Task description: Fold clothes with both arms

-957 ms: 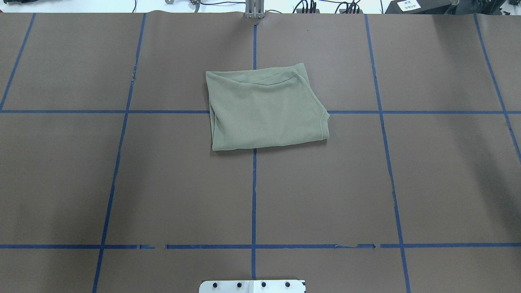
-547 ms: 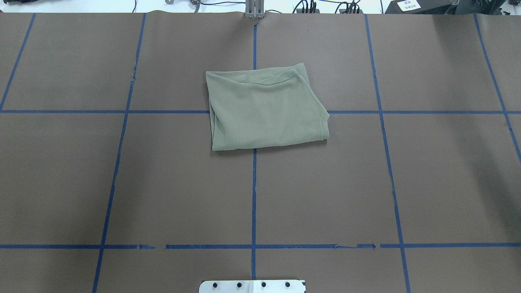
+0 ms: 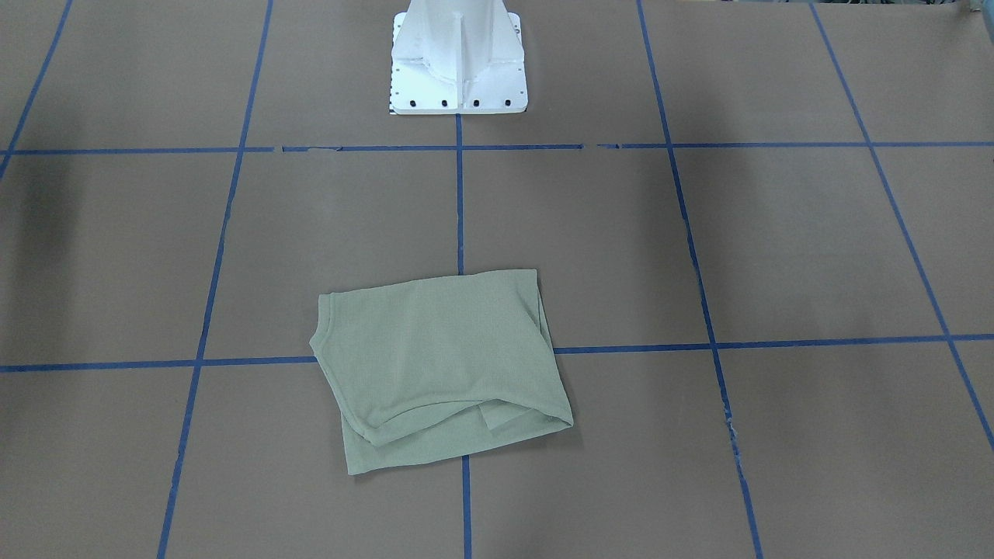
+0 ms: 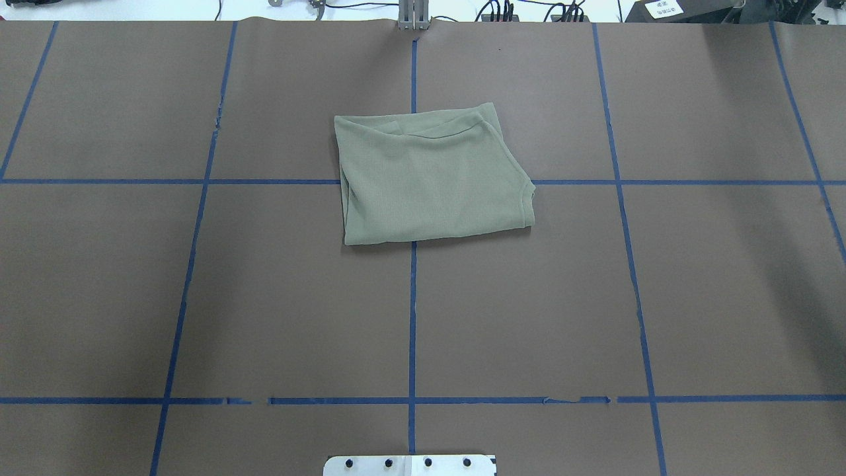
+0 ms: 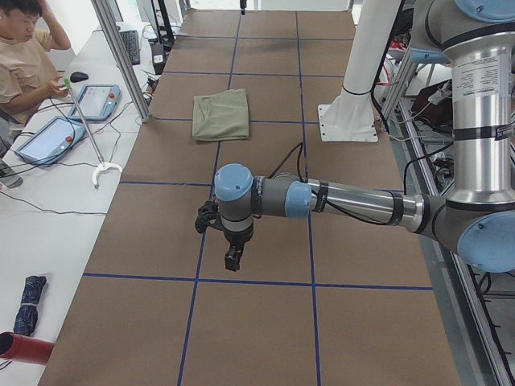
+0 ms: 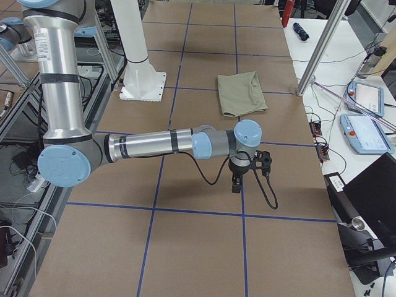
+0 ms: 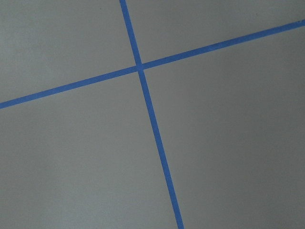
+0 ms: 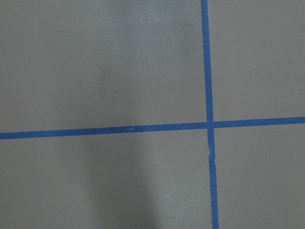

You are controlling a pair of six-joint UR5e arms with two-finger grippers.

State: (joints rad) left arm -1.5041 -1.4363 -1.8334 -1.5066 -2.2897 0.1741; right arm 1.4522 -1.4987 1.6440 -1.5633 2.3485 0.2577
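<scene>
The sage-green shirt (image 4: 429,178) lies folded into a compact rectangle on the brown table cover, on the centre line toward the far side. It also shows in the front view (image 3: 439,365) and in both side views (image 5: 221,114) (image 6: 241,93). No gripper touches it. The left gripper (image 5: 232,257) hangs point-down over bare table, well away from the shirt; I cannot tell whether it is open or shut. The right gripper (image 6: 236,184) hangs the same way at the other end; I cannot tell its state either. Both wrist views show only brown cover and blue tape.
The white pedestal base (image 3: 458,62) stands at the robot's side of the table (image 5: 348,121). Blue tape lines (image 4: 412,317) grid the cover. An operator (image 5: 24,64) sits at a side bench with tablets (image 5: 96,100). More tablets (image 6: 365,133) lie at the other side.
</scene>
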